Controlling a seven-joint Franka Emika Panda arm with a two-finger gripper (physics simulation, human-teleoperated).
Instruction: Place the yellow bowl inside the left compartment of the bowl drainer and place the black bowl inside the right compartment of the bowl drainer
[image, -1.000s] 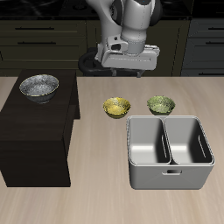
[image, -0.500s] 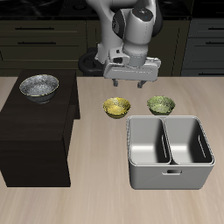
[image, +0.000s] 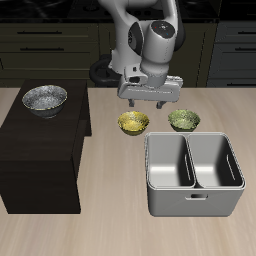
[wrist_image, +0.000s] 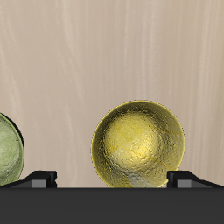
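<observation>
The gripper (image: 146, 104) hung above the table with its fingers (wrist_image: 41, 178) spread wide and nothing between them. The yellow bowl (wrist_image: 138, 143) sat upright on the table directly beneath it, untouched, just behind the bowl drainer (image: 195, 174). An olive-green bowl (image: 184, 120) stood beside the yellow one. Both drainer wells held nothing. The black bowl (image: 45, 99) rested on top of a dark cabinet (image: 40, 150), well apart from the drainer.
</observation>
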